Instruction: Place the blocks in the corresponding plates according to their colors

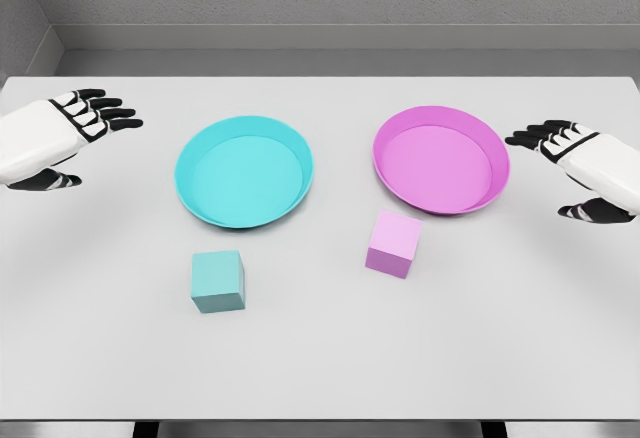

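White and matte, the counter (320, 358) carries two plates and two blocks, with a grey wall behind its far edge. Toward the left of the middle sits the cyan plate (200, 198), round and shallow, with nothing in it. Level with it on the right sits the pink plate (388, 173), the same shape and likewise holding nothing; the two plates lie near each other but do not touch.

Nearer the camera, the cyan block (218, 281) rests flat on the counter just in front of the cyan plate, apart from its rim. The pink block (393, 244) stands just in front of the pink plate's near rim, turned slightly so one corner faces forward. The two blocks are well apart from each other.

At the left edge, the left robot hand (70, 133) hovers beside the cyan plate, its dark-tipped fingers (110, 113) spread and pointing inward, holding nothing. At the right edge, the right robot hand (575, 168) hovers beside the pink plate, fingers likewise spread and empty. Neither hand touches a plate or a block.
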